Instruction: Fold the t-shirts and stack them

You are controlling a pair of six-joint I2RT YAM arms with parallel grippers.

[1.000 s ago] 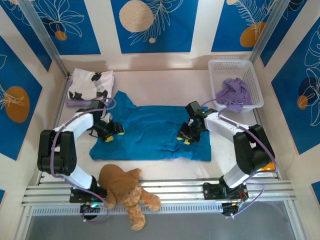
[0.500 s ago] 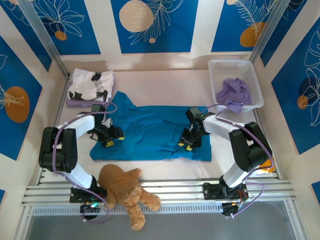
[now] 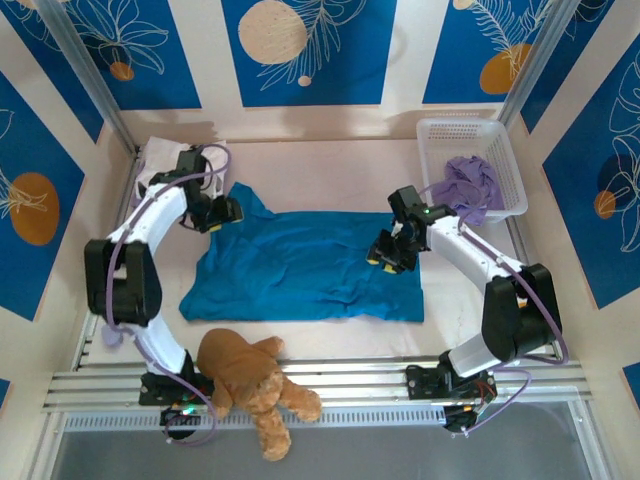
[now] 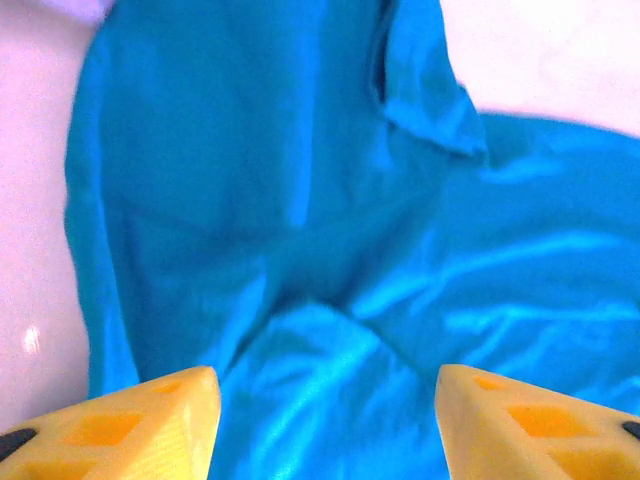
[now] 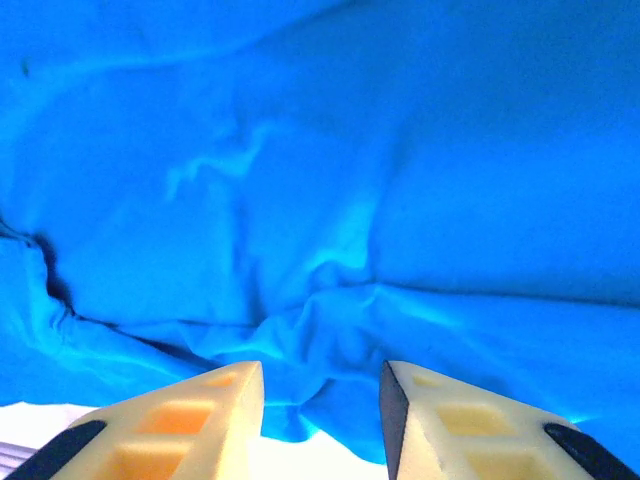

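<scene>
Beyond the teal shirt's (image 3: 300, 265) far-left corner lay the blotched white shirt (image 3: 157, 165). Over that corner's sleeve hovered the left gripper (image 3: 222, 213), jaws wide, nothing between them. The teal shirt itself lay spread flat and wrinkled. Over its right edge stood the right gripper (image 3: 385, 258), jaws narrow and empty. Beyond its far-right corner, a lavender shirt (image 3: 465, 185) sat bunched in the basket (image 3: 460, 125).
</scene>
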